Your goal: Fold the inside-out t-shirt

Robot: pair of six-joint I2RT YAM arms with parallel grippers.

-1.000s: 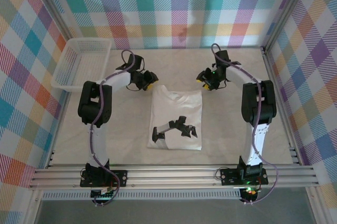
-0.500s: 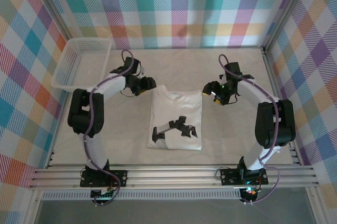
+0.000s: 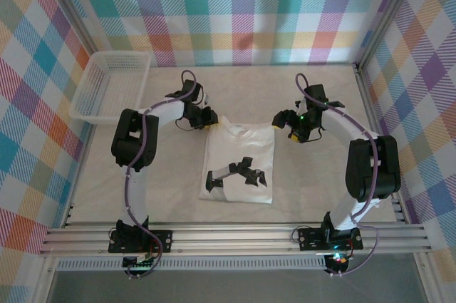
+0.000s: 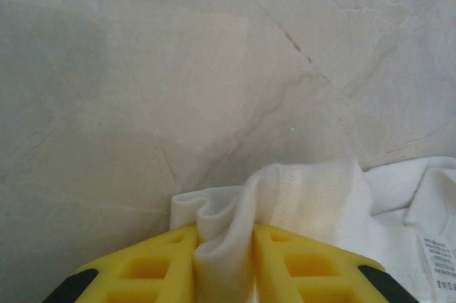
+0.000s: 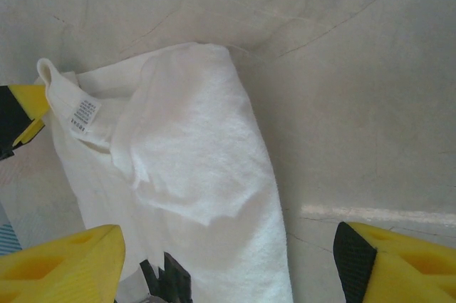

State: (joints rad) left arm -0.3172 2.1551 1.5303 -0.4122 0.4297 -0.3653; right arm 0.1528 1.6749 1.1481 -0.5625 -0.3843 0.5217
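Since half a second ago the left gripper [image 3: 206,119] has moved onto the far-left corner of the inside-out t-shirt [image 3: 239,153]. It now pinches a bunched fold of white fabric between nearly shut yellow fingers [image 4: 285,257], probably to get a firm hold for lifting that edge. The right gripper [image 3: 283,126] has hardly shifted. It hovers at the shirt's far-right corner with jaws wide apart and nothing held, seemingly lined up to take the matching corner. The shirt lies flat on the table [image 3: 313,189], its care label [image 5: 84,114] at the far edge. The lattice basket [image 3: 92,103] sits well off the shirt's far left.
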